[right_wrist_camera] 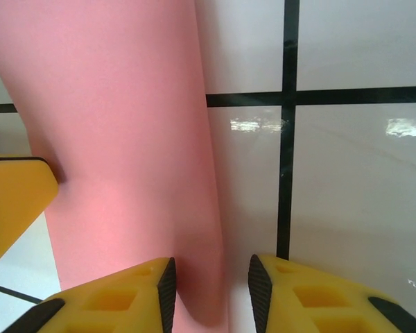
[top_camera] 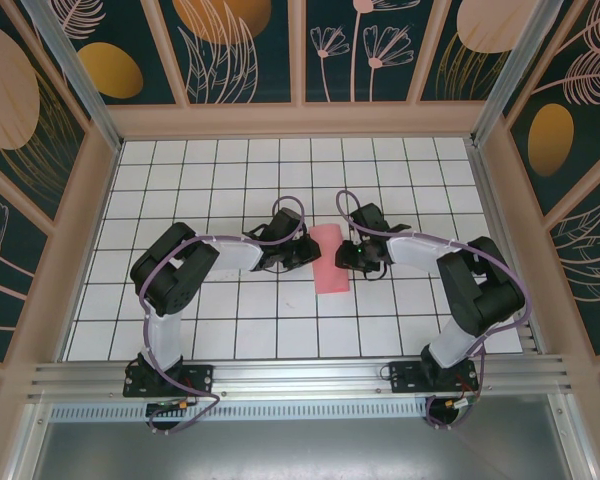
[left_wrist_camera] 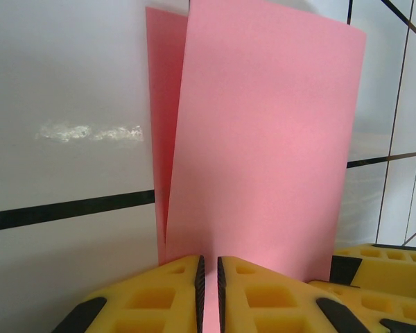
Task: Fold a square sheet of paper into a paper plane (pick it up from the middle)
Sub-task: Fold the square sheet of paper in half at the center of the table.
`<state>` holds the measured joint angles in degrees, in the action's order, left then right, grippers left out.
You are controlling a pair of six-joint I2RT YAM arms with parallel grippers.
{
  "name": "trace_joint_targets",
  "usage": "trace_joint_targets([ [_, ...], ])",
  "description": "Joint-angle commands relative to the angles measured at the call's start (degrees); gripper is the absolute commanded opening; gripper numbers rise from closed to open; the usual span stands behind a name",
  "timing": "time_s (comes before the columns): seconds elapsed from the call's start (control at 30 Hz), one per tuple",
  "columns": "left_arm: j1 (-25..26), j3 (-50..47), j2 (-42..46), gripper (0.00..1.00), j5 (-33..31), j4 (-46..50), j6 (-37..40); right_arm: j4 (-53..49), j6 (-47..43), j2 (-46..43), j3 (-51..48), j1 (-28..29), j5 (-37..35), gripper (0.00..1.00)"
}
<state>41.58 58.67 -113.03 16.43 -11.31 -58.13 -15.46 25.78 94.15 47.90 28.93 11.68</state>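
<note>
The square sheet of paper (top_camera: 330,260) is pink and folded in half into a narrow strip that stands off the white tiled table at its middle. My left gripper (top_camera: 302,250) is at its left side. In the left wrist view that gripper (left_wrist_camera: 209,269) is shut on the paper (left_wrist_camera: 263,139), whose two layers spread apart above the pads. My right gripper (top_camera: 352,255) is at the strip's right side. Its jaws (right_wrist_camera: 211,277) stand open around the paper's rounded fold (right_wrist_camera: 125,139), and the right pad is clear of it.
The white grid table (top_camera: 230,170) is boxed in by wooden frame walls (top_camera: 300,120) at the back and sides. An aluminium rail (top_camera: 300,378) carrying both arm bases runs along the near edge. A yellow finger of the other arm (right_wrist_camera: 14,201) shows beside the paper.
</note>
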Motion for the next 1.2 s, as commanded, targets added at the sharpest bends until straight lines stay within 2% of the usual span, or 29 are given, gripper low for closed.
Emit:
trace_joint_targets([
  [0.0,0.3,-2.1,-2.8,0.16,-3.2,7.4,0.2,-5.9,-0.4,1.5,-1.7,1.1,-0.8,0.36],
  [0.73,0.2,-2.4,-3.4,0.16,-3.7,8.4,1.2,-4.9,-0.3,1.6,-1.5,1.4,-2.1,0.33],
  [1.03,0.2,-4.2,-3.8,0.16,-4.2,8.4,1.2,-5.7,1.4,-8.1,2.8,1.0,0.7,0.38],
  [1.17,0.2,-4.4,-3.9,0.15,-4.4,8.2,1.1,-5.0,0.6,-8.9,3.1,1.0,6.3,0.36],
])
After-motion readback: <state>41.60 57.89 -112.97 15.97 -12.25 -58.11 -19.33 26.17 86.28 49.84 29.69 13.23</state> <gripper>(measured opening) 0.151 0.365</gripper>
